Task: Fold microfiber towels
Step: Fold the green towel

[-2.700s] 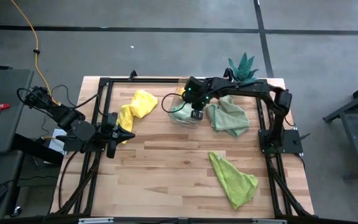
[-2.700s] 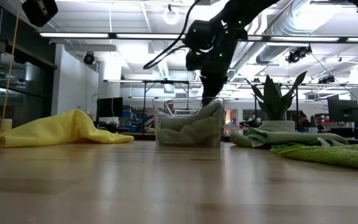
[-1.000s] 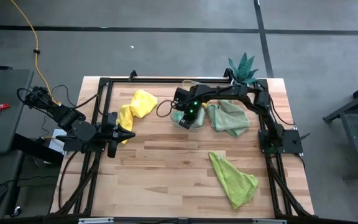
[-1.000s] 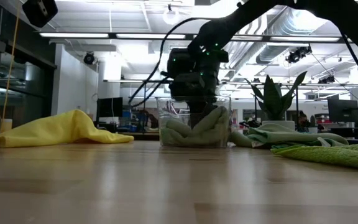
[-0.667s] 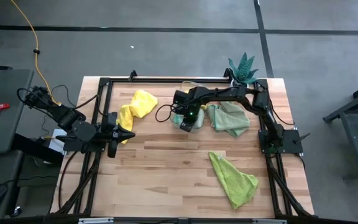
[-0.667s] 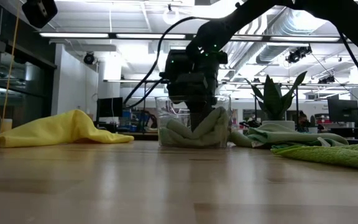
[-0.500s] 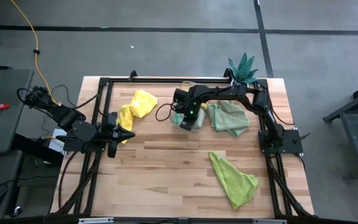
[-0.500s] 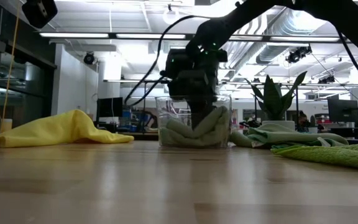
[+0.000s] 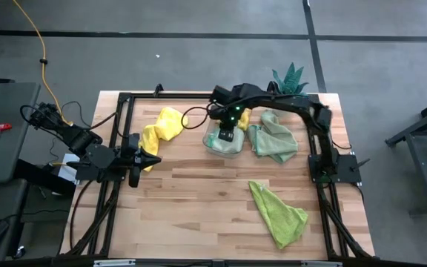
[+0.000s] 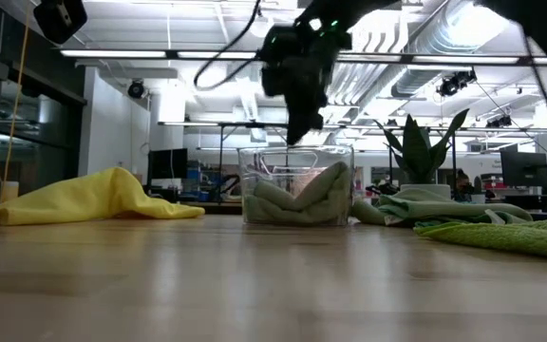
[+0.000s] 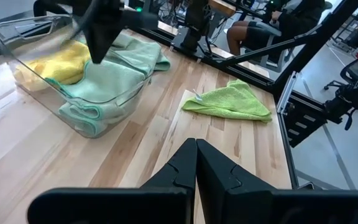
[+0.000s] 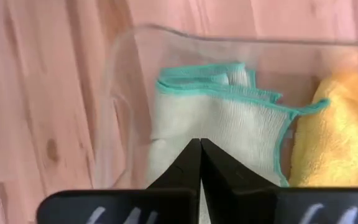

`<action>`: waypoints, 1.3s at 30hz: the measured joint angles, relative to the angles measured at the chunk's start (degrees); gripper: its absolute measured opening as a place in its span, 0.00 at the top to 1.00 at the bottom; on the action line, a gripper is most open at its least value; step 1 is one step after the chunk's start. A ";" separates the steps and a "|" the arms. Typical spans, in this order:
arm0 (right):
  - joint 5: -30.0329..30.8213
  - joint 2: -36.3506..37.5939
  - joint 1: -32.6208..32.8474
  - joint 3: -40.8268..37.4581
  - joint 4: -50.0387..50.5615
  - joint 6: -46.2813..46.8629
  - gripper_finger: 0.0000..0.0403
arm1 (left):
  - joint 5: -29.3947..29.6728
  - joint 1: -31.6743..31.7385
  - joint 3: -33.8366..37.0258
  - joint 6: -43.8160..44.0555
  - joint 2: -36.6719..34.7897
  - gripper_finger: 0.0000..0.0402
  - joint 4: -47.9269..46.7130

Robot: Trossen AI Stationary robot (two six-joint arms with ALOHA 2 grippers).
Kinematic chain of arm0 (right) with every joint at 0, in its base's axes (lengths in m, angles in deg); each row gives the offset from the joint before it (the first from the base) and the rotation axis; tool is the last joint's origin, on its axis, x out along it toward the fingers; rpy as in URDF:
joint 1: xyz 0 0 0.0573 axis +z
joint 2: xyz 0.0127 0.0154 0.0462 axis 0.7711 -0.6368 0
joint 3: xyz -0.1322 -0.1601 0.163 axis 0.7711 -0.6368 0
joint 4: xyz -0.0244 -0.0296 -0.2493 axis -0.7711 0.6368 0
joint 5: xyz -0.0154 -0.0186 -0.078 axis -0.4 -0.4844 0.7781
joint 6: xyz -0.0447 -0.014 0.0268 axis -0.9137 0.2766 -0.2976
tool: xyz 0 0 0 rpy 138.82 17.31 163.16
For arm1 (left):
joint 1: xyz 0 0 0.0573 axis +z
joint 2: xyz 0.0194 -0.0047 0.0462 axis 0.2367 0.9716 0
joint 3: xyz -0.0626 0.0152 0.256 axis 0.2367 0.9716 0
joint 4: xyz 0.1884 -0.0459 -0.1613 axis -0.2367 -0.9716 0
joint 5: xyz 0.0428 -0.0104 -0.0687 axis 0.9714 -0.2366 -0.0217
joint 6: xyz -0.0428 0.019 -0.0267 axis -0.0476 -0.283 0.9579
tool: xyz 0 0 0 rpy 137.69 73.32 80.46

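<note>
Mint towel (image 12: 216, 124) sits folded in bin (image 9: 224, 144), w/ a yellow towel (image 12: 328, 143) packed beside it. More towels loose on table (image 9: 199, 200): yellow one (image 9: 161, 127) near left side, pale green (image 9: 273, 139) just right of bin, lime (image 9: 279, 213) nearer front. All look soft, light, limp; best pinched at a corner or hem. Right gripper (image 9: 227, 132) hangs above bin, fingers pressed together, empty. Left gripper (image 9: 148, 159) waits at left edge, fingers likewise together, empty.

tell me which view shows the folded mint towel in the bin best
The right wrist view: the folded mint towel fills it, teal hem plain. The left wrist view shows it through the clear bin; high and low views show it small.
</note>
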 joint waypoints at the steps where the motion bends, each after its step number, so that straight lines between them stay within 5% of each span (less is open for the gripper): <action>1: 0.04 2.00 0.11 -2.29 -2.02 0.17 1.00 | 0.01 0.00 0.00 0.00 0.00 1.00 0.00; 13: 5.46 36.72 7.45 -44.19 -41.65 23.02 1.00 | 4.77 0.06 0.00 -5.54 0.09 1.00 0.04; 19: 13.70 46.15 16.43 -57.46 -57.40 38.20 1.00 | 3.57 2.34 0.00 -9.78 0.09 1.00 0.08; 26: 19.54 45.09 24.17 -53.71 -42.60 41.25 1.00 | -18.47 8.44 0.00 -20.18 2.63 1.00 5.36; 39: 15.43 35.36 26.96 -52.12 -26.17 33.56 0.95 | -21.47 10.21 0.02 -7.62 20.68 1.00 23.08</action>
